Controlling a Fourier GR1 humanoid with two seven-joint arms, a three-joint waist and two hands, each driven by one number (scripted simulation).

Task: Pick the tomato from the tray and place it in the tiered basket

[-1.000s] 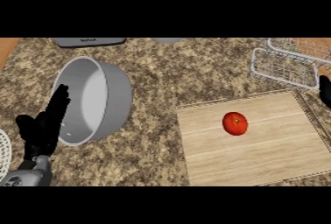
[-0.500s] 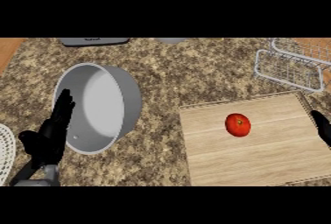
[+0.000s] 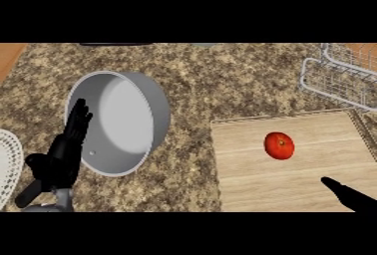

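Note:
A red tomato (image 3: 279, 145) lies on the wooden tray (image 3: 250, 174) at the right of the counter. The wire tiered basket (image 3: 340, 78) stands at the far right, behind the tray. My right hand (image 3: 352, 196) comes in at the lower right corner over the tray, fingers straight, below and to the right of the tomato and apart from it. My left hand (image 3: 60, 154) is open at the lower left, fingers pointing up over the rim of a grey bowl.
A large grey bowl (image 3: 121, 122) sits left of centre on the speckled granite counter. A white plate with a pierced rim shows at the left edge. A dark object (image 3: 110, 44) lies along the far edge.
The view has shifted, so everything sits further right. My right hand has dropped from the right edge beside the basket to the lower right corner over the tray.

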